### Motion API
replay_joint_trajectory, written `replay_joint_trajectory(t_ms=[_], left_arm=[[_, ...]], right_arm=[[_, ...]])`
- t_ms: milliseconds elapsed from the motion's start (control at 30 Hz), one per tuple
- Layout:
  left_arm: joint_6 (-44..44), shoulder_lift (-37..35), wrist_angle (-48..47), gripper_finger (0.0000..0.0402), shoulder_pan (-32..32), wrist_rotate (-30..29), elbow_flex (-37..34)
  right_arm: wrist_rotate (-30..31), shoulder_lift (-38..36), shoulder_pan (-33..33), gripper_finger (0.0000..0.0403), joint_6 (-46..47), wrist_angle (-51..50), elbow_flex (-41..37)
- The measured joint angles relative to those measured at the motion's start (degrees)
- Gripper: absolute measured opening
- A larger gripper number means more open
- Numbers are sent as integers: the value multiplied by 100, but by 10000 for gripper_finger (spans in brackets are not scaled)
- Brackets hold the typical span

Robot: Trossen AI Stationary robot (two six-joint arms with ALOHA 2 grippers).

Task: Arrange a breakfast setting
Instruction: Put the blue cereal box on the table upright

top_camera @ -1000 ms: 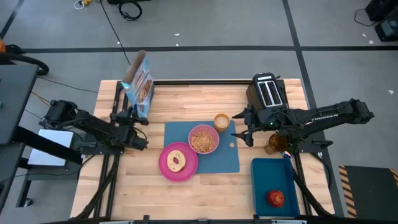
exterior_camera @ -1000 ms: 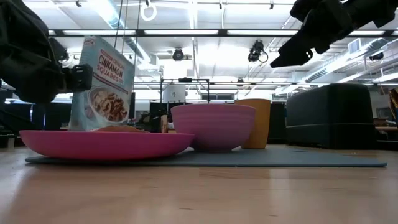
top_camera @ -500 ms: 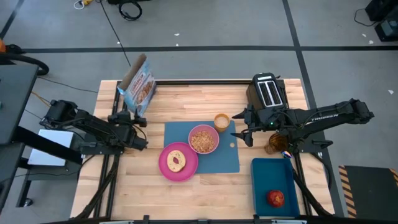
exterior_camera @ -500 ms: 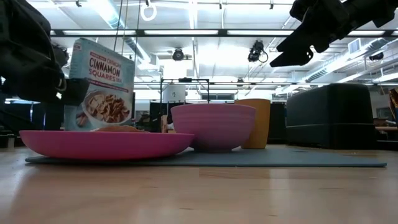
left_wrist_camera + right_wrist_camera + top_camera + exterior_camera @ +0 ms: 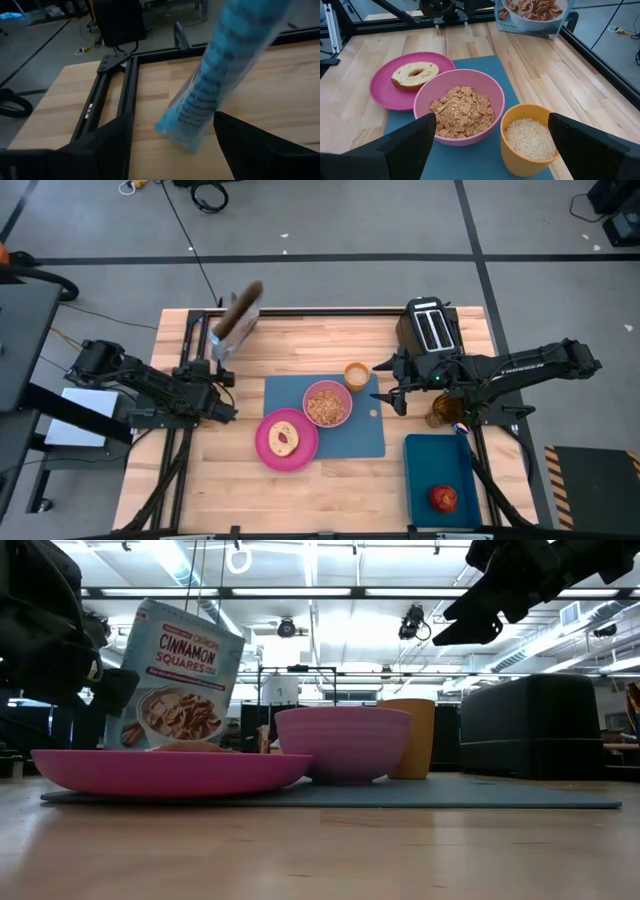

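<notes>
overhead and table-level views of a partly laid breakfast setting. the blue mat (image 5: 330, 420) lies at the table's centre. the pink plate (image 5: 287, 440) overlaps the mat's near-left corner and carries a bagel (image 5: 284, 439). the pink bowl (image 5: 327, 403), filled with cereal squares, sits on the mat just beside the amber cup (image 5: 356, 375), which holds pale grains at the mat's far edge. the red apple (image 5: 444, 498) rests apart in the dark blue tray (image 5: 440, 475) at the near-right corner. no spoon can be made out.

the left gripper (image 5: 172, 142) has its fingers spread with nothing between them; the cereal box (image 5: 237, 320) stands just beyond them, tilted and unsupported on the far-left of the table. the right gripper (image 5: 392, 387) hovers above the mat's right edge, in front of the black toaster (image 5: 430, 328), fingers spread wide and empty.

handling notes, as judgement: the apple looks firm, smooth and rounded, so it may roll or slip; a grip across its widest part seems safest. plate and bowl appear to be stiff, light plastic, best pinched at the rim; the full bowl and cup should be kept level. the bagel is soft and would be taken across its ring. the leaning box, light and top-heavy, could topple.
</notes>
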Motion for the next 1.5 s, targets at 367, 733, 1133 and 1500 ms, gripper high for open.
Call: replay_joint_trajectory(t_ms=[367,733,1133,1500], left_arm=[[2266,0,38,286,-243,-1768,297],[4867,0,1167,286,-256,-1516,590],[8415,0,3940,258,-130,-415,597],[9690,13,5023,79,665,628,597]], right_arm=[[-5,0,0,393,7,-2,0],[-75,0,0,393,42,-3,0],[-122,1,0,393,-13,-5,0],[-276,1,0,393,96,-82,0]])
